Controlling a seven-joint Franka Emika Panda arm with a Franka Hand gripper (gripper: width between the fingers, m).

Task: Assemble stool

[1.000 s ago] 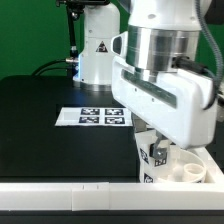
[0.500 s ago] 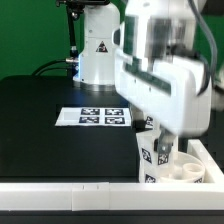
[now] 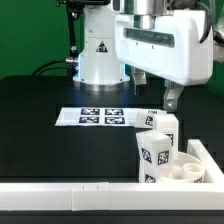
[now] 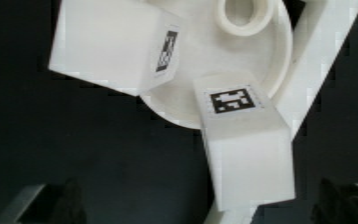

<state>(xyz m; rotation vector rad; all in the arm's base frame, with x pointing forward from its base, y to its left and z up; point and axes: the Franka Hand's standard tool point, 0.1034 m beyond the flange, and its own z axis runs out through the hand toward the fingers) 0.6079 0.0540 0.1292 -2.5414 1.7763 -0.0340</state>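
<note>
The stool (image 3: 166, 160) is in the near right corner of the black tabletop (image 3: 45, 130), as seen in the exterior view. Its round seat (image 3: 187, 172) lies flat, with an open hole near its right edge facing up. 2 blocky legs stand at the left side of the seat with their long axis upright. The near leg (image 3: 153, 156) shows a square tag toward the camera, and the far leg (image 3: 161, 124) stands just behind it. I cannot tell if the legs are fixed into the seat or only touching it.

The wrist view looks down on the seat (image 4: 197, 68) and both legs (image 4: 250, 150) (image 4: 108, 45), which run across the picture as long white blocks, each with 1 tag.

The hand (image 3: 153, 90) hangs above the stool, apart from it. Its fingers (image 3: 171, 98) are spread wide and nothing is between them.

A white edge bar (image 3: 70, 190) runs along the near side of the tabletop, and another one (image 3: 207, 152) is just right of the seat. The marker board (image 3: 103, 117) lies flat farther back, to the left of the stool.
</note>
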